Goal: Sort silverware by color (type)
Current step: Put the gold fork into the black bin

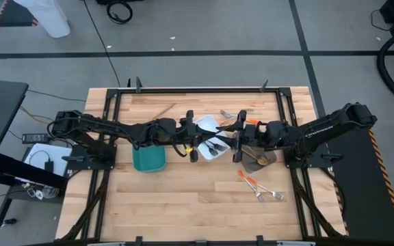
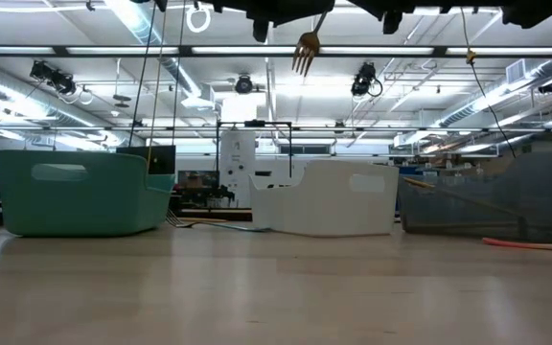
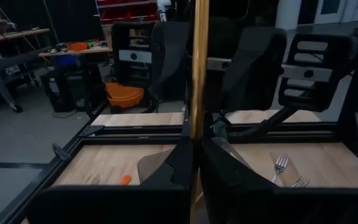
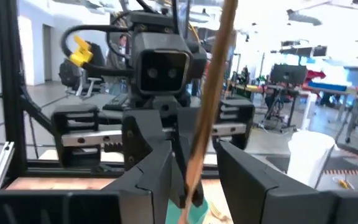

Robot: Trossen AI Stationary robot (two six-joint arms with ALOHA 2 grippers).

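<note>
- My left hand (image 1: 193, 139) hangs over the near-left edge of the white tray (image 1: 208, 124). It is clenched on the handle of a gold fork (image 2: 305, 50).
- In the left wrist view, that gold handle stands straight up from between the 2 dark fingers (image 3: 166, 171).
- From table height I see the fork held high above the white tray, with its tines pointing down and slightly tilted.
- My right hand (image 1: 237, 140) faces the left one from the opposite side of the white tray. Its fingers (image 4: 148, 180) stand apart with the same gold handle passing between them, so I read it as released rather than gripping.
- Several dark-looking forks (image 1: 217, 145) lie inside the white tray.
- A teal tray (image 1: 148, 160) sits just left of the white tray, under the left arm.
- A grey-brown tray (image 1: 268, 157) sits just right of the white tray, under the right arm. A gold spoon (image 1: 252, 162) lies in it.
- Beyond the white tray, toward the far edge of the table (image 1: 183, 205), there is 1 fork (image 1: 231, 115). An orange handle (image 1: 252, 121) shows beside it.
- Nearer to me and to the right of the white tray, 2 orange-handled pieces (image 1: 246, 179) lie on the bare wood. They are forks.
</note>
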